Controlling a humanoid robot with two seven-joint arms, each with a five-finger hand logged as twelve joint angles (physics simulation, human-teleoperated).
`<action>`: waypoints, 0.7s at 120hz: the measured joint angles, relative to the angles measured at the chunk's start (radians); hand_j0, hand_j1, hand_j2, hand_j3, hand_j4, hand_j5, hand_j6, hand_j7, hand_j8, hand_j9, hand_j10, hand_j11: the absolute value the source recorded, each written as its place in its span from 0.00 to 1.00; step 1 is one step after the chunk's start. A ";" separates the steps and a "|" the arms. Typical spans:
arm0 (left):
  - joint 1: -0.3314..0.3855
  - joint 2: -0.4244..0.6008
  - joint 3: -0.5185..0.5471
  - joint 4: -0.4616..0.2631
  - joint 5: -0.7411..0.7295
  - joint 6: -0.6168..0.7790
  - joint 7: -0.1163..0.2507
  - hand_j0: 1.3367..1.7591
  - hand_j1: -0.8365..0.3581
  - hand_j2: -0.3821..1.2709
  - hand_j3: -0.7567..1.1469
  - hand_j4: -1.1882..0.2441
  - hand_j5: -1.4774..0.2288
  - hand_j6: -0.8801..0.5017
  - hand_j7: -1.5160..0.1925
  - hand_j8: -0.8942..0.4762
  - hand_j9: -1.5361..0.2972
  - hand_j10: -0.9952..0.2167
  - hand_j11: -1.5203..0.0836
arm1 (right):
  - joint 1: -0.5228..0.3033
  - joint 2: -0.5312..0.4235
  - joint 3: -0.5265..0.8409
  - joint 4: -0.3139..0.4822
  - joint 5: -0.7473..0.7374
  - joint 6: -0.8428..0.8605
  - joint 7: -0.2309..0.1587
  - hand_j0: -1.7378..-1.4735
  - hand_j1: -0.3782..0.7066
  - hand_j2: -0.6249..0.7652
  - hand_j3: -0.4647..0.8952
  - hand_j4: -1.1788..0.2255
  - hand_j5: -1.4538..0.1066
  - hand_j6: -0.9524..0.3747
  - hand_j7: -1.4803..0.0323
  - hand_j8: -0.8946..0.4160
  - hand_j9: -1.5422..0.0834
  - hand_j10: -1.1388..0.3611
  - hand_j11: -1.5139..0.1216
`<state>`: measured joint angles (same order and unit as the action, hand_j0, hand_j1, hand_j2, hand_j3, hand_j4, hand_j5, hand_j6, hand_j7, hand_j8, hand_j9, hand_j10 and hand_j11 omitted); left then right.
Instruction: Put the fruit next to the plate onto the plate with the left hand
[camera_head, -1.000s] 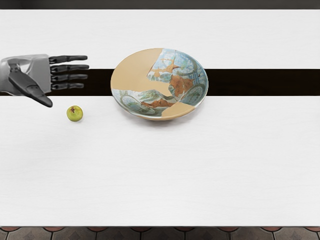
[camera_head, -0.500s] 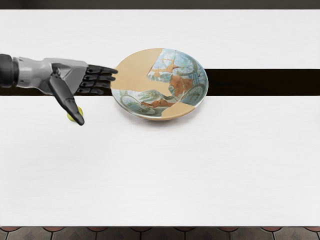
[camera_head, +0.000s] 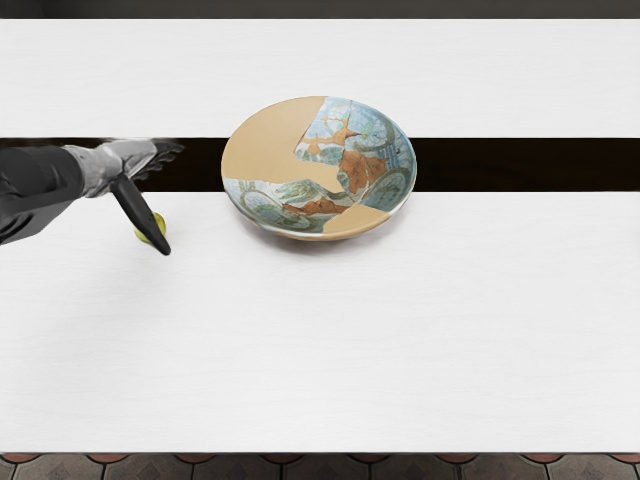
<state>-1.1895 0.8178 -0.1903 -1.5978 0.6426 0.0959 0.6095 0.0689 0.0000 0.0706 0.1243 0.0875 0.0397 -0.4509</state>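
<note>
The small yellow-green round fruit lies on the white tabletop, to the left of the wide, shallow ceramic plate, which is tan with blue and orange painted patches. The fruit is near the plate but clearly apart from it, and nothing lies on the plate.

The left robot hand, grey with dark parts, comes in from the left edge and sits right over the fruit. A dark, slender part of it slants down across the front of the fruit, so only slivers of yellow-green show on either side. Whether the robot hand has closed on the fruit, or merely sits above it, cannot be told from this view: most of the robot hand is foreshortened and hidden behind its own wrist. The fruit does not look lifted.

By my reading the task is at its first of 3 steps. The reach looks made and the grasp is at best in progress. The lift, the carry to the right over the plate's rim, and the release onto the plate all remain. The right arm is out of view.
</note>
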 joint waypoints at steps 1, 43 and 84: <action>0.000 -0.006 0.005 -0.002 0.004 0.010 0.000 0.76 0.98 0.23 0.40 0.82 0.86 0.63 0.88 0.64 0.83 0.81 0.94 | 0.000 0.000 0.000 0.000 0.000 0.000 0.000 0.30 0.03 0.45 0.34 0.84 0.93 0.72 0.98 0.68 0.95 0.76 0.93; 0.034 -0.072 0.169 0.017 0.119 0.305 0.001 0.76 0.97 0.23 0.40 0.81 0.85 0.62 0.87 0.63 0.82 0.80 0.93 | 0.000 0.000 -0.001 0.000 0.000 -0.001 0.001 0.30 0.03 0.45 0.34 0.84 0.93 0.72 0.98 0.68 0.95 0.76 0.93; 0.045 -0.079 0.174 0.049 0.098 0.391 0.001 0.76 0.97 0.23 0.40 0.81 0.85 0.62 0.87 0.63 0.82 0.80 0.93 | 0.000 0.000 -0.002 0.000 -0.001 0.000 0.001 0.30 0.03 0.45 0.34 0.84 0.93 0.72 0.98 0.68 0.95 0.76 0.93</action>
<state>-1.1444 0.7389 -0.0158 -1.5484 0.7403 0.4867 0.6109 0.0690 0.0000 0.0685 0.1243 0.0869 0.0394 -0.4495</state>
